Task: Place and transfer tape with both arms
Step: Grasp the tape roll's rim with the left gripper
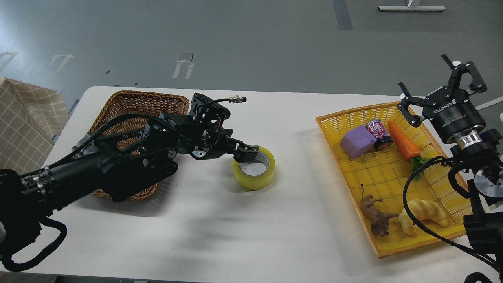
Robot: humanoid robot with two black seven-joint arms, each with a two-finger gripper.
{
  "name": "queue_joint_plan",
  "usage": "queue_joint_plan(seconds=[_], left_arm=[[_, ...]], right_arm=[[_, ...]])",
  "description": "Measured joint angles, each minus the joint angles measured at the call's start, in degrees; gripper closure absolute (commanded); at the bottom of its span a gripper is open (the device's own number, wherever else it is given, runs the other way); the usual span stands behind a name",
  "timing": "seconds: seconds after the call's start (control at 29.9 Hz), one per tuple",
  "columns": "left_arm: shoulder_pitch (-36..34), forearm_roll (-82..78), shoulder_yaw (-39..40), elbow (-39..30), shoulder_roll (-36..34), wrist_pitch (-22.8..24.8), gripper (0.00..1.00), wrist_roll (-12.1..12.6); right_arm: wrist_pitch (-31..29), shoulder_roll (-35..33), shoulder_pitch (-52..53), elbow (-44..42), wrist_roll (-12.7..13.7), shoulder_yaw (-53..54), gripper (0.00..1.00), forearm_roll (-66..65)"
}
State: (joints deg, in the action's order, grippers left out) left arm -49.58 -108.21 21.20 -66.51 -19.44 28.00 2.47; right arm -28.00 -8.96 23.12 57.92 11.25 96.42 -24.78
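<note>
The tape [257,179], a yellow translucent roll with a grey-white core, lies flat on the white table [251,236] near its middle. My left gripper [247,154] has come in from the left and sits low at the roll's left rim. One finger is over the core hole and the other at the outer wall. The jaws are wide open and do not clamp the roll. My right gripper [422,70] is open and empty, pointing up and away, above the far right corner of the yellow tray [393,177].
A brown wicker basket [133,100] stands at the back left, partly under my left arm. The yellow tray holds a purple block [357,141], a can [379,135], a carrot [402,143], a toy animal [375,218] and a croissant [422,214]. A checked cloth [23,118] lies far left.
</note>
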Motion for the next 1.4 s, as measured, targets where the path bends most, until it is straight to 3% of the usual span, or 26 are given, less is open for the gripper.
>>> queue_joint_plan(seconds=[0.53, 0.9, 1.14, 1.4], left_arm=[[0.5, 0.1, -0.1, 1.4, 1.1, 0.0, 0.18, -0.2], [1.5, 0.1, -0.2, 2.4, 1.3, 0.0, 0.21, -0.3], [2.1, 0.0, -0.2, 2.9, 1.4, 0.0, 0.39, -0.3], [2.1, 0.0, -1.0, 3.4, 1.5, 0.0, 0.76, -0.5]], right_arm=[[0.0, 0.0, 0.0, 0.0, 0.0, 0.1, 0.00, 0.0], [0.0, 0.0, -0.1, 0.0, 0.0, 0.1, 0.00, 0.0], [0.0, 0.0, -0.1, 0.0, 0.0, 0.1, 0.00, 0.0], [0.0, 0.0, -0.1, 0.0, -0.2, 0.1, 0.00, 0.0]])
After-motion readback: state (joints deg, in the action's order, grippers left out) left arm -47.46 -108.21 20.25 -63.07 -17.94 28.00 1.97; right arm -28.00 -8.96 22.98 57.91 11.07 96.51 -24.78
